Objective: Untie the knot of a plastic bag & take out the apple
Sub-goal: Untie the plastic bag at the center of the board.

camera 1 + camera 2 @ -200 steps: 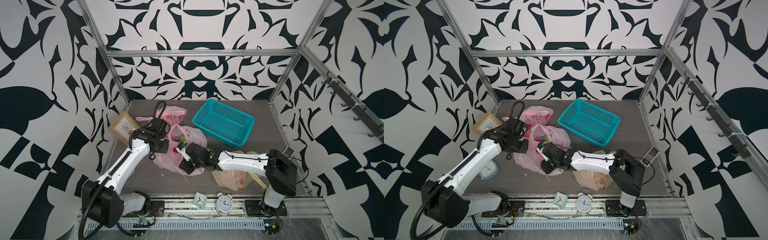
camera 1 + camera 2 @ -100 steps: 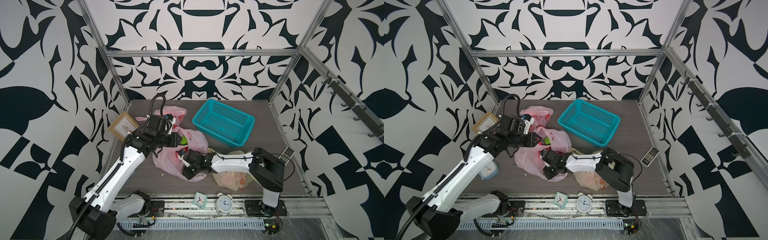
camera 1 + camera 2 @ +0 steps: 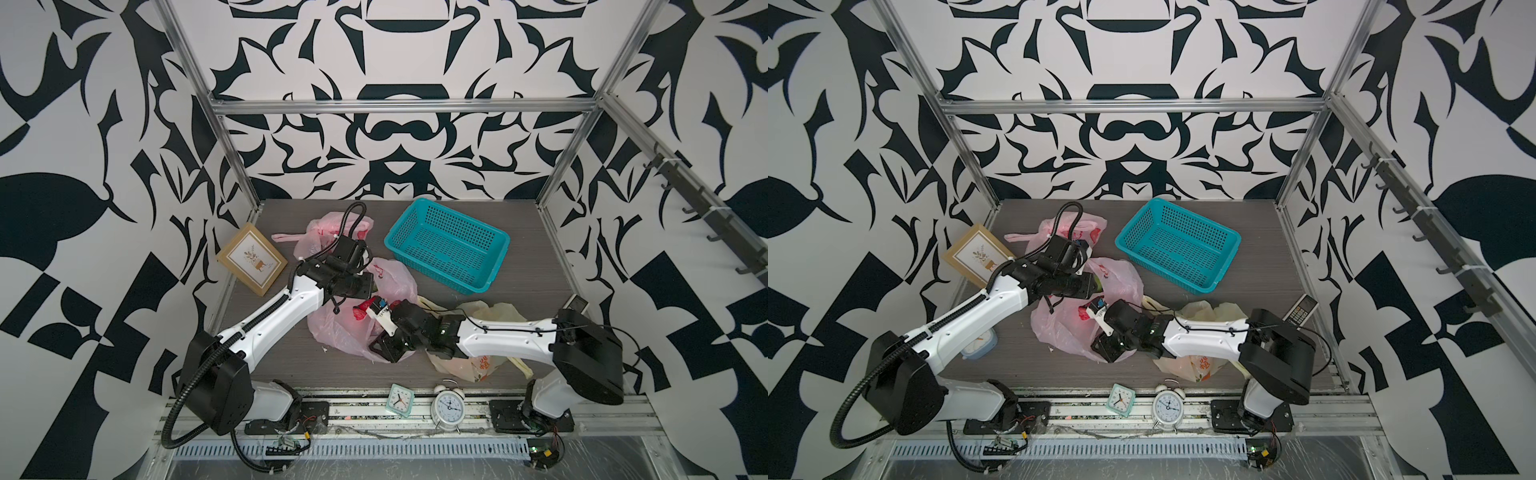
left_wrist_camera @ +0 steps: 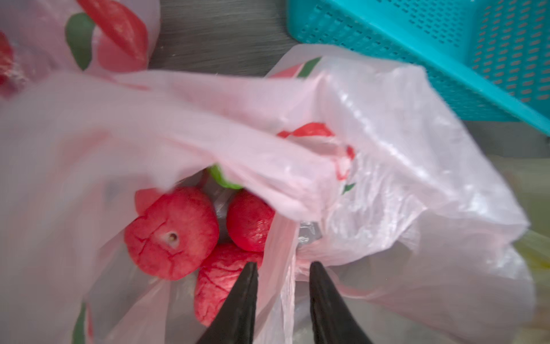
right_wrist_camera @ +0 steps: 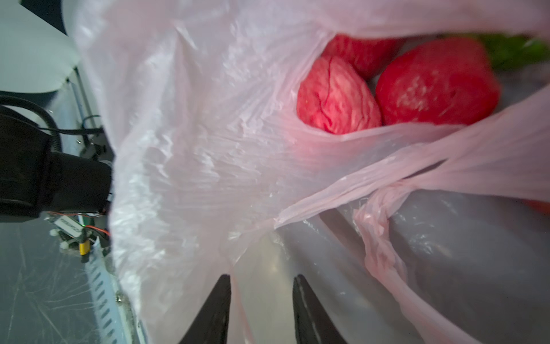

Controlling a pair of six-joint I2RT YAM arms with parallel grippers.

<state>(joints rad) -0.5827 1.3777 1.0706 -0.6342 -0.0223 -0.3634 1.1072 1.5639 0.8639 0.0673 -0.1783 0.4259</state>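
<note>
A pink plastic bag [image 3: 340, 332] [image 3: 1059, 328] lies mid-table with its mouth gaping. Red apples [image 4: 171, 235] [image 5: 437, 86] show inside, one also in a top view [image 3: 359, 311]. My left gripper [image 4: 282, 265] reaches over the bag from the left, and its jaws stand apart with a fold of the bag's rim between them. My right gripper [image 5: 262, 280] comes in from the right at the bag's near side. It is open, with thin film across the gap. A twisted strand of bag handle [image 5: 384, 208] hangs beside it. Both grippers' fingertips are hidden in both top views.
A teal basket [image 3: 446, 245] stands at the back right. A second pink bag [image 3: 324, 232] lies behind, and a yellowish bag [image 3: 478, 361] lies under the right arm. A picture frame [image 3: 251, 264] leans at the left. Two clocks [image 3: 401, 399] [image 3: 449, 405] stand on the front rail. A remote [image 3: 577, 305] lies right.
My left gripper swung from the bag's left side over to its mouth and narrowed its jaws. My right gripper's jaws have widened, and the bag mouth now gapes over the apples.
</note>
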